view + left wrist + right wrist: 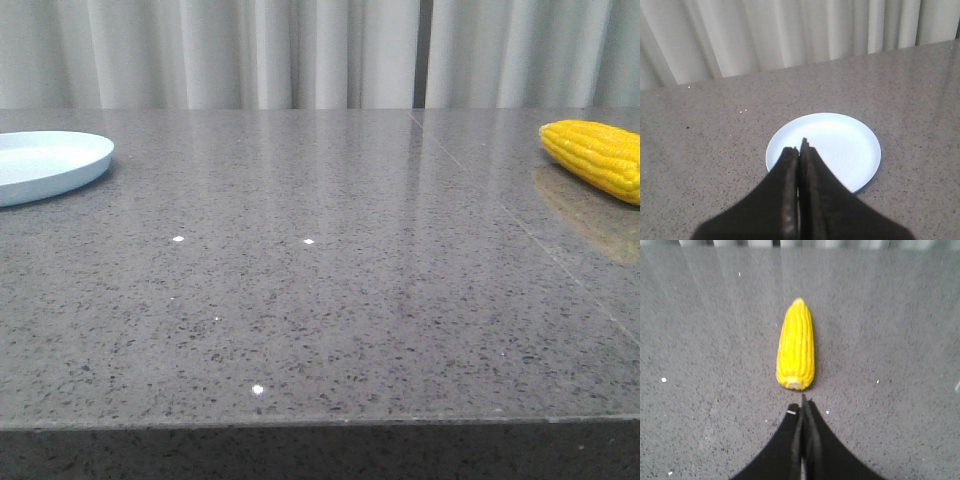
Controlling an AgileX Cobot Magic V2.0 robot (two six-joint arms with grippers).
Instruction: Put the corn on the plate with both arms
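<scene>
The yellow corn [600, 155] lies on the grey table at the far right edge of the front view. In the right wrist view the corn [796, 346] lies just beyond my right gripper [802, 405], flat paler end towards the fingertips, tapered end away. The right gripper is shut and empty, apart from the corn. The pale blue-white plate [45, 163] sits at the far left, empty. In the left wrist view my left gripper [800, 148] is shut and empty, held over the near side of the plate [850, 150]. Neither gripper shows in the front view.
The grey speckled stone table [320, 300] has a seam [520, 230] running diagonally on its right part. White curtains [300, 50] hang behind the table. The table's front edge [320, 422] is near the camera.
</scene>
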